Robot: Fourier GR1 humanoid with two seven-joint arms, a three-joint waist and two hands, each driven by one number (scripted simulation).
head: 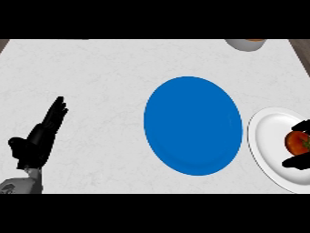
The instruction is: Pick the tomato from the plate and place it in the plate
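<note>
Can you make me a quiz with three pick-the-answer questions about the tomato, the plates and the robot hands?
1. Where is the tomato?
A. on the blue plate
B. on the white plate
C. on the bare counter

2. What colour is the plate in the middle?
A. blue
B. green
C. yellow

3. What is the right robot hand doing?
A. lying flat on the counter
B. pointing up with nothing near it
C. curling round the tomato

Answers:
1. B, the tomato sits on the white plate at the right edge.
2. A, the middle plate is the blue plate, with nothing on it.
3. C, its fingers and thumb bend round the tomato, while the left robot hand rests open at the left.
</note>
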